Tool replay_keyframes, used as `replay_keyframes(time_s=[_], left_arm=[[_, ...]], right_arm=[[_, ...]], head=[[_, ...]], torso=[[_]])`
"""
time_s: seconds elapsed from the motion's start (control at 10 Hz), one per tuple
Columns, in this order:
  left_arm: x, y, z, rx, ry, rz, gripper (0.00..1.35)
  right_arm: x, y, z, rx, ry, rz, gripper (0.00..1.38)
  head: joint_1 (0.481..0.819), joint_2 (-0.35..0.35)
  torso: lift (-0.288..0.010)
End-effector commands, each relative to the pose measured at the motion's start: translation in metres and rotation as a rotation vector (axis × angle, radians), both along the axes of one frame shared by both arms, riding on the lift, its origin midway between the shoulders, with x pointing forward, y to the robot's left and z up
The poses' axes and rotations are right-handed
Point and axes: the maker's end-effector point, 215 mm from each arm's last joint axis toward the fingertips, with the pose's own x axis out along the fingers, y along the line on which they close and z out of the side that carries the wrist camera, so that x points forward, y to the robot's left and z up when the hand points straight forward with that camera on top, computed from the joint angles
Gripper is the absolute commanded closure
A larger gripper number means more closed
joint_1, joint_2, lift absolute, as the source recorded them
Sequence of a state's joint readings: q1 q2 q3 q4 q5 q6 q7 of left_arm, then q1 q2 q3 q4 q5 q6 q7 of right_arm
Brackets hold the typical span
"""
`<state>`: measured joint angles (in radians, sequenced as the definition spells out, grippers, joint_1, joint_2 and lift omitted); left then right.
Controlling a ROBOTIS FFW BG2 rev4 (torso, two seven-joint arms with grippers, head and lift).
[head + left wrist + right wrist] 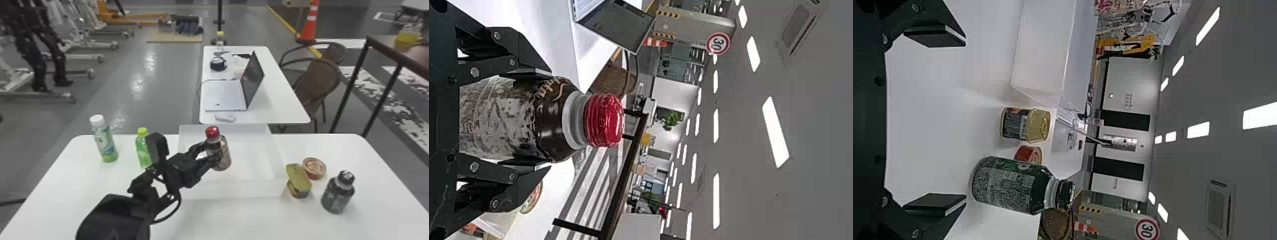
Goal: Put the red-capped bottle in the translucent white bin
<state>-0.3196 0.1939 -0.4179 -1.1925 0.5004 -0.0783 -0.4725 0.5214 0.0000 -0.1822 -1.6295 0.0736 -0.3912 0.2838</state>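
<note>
My left gripper [212, 153] is shut on the red-capped bottle [225, 156], holding it nearly upright over the translucent white bin [255, 188] at the table's middle. Whether the bottle touches the bin's floor, I cannot tell. In the left wrist view the left gripper [529, 120] has one finger on each side of the bottle [499, 117], below its red cap. The right gripper [948, 120] stands wide open with nothing between its fingers, and the bin [1045, 50] is beyond it.
Left of the bin stand a white-capped bottle [105, 140] and a green bottle [142, 150]. To its right are a yellow-lidded can [299, 180], a round red tin [314, 168] and a dark bottle [337, 193]. A second table [277, 95] holds a laptop [223, 94].
</note>
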Motion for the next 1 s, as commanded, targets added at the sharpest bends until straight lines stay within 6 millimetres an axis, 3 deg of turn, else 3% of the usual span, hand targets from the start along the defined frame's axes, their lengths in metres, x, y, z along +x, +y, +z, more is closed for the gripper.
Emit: replay_keyframes(time_s=[0.0,0.1,0.2,0.3,0.4,0.5,0.6,0.7,0.8,0.9], left_arm=[[0.008,0.004,-0.002,0.025,-0.007,0.019,1.08],[0.010,0.007,0.000,0.019,-0.018,0.035,0.95],[0.011,0.010,0.001,0.014,-0.025,0.050,0.52],[0.011,0.012,0.002,0.019,-0.036,0.057,0.18],[0.012,0.017,0.004,0.018,-0.045,0.064,0.07],[0.011,0.020,0.007,0.005,-0.054,0.069,0.13],[0.007,0.026,0.023,-0.016,-0.101,0.080,0.15],[0.003,0.045,0.046,-0.012,-0.153,0.116,0.15],[-0.007,0.075,0.059,-0.010,-0.183,0.186,0.15],[-0.021,0.110,0.060,-0.001,-0.186,0.256,0.15]], right_arm=[[0.000,0.001,-0.001,0.002,0.002,0.000,0.18],[0.000,0.000,-0.001,0.001,0.002,-0.001,0.18],[-0.001,0.000,-0.002,0.003,0.003,-0.002,0.18],[-0.001,0.000,-0.002,0.003,0.003,-0.002,0.18],[0.000,0.000,-0.001,0.002,0.002,-0.002,0.18],[0.000,0.000,-0.001,0.002,0.002,-0.002,0.18],[0.000,0.000,0.000,0.002,0.000,-0.001,0.18],[0.000,0.000,0.001,0.002,-0.001,-0.001,0.18],[0.000,0.000,0.002,0.001,-0.003,-0.001,0.18],[0.000,0.000,0.002,0.001,-0.003,-0.002,0.18]], head=[[0.549,0.000],[0.549,0.000],[0.549,0.000],[0.549,0.000],[0.549,0.000],[0.549,0.000],[0.549,0.000],[0.549,0.000],[0.549,0.000],[0.549,0.000]], torso=[[-0.100],[-0.100],[-0.100],[-0.100],[-0.100],[-0.100],[-0.100],[-0.100],[-0.100],[-0.100]])
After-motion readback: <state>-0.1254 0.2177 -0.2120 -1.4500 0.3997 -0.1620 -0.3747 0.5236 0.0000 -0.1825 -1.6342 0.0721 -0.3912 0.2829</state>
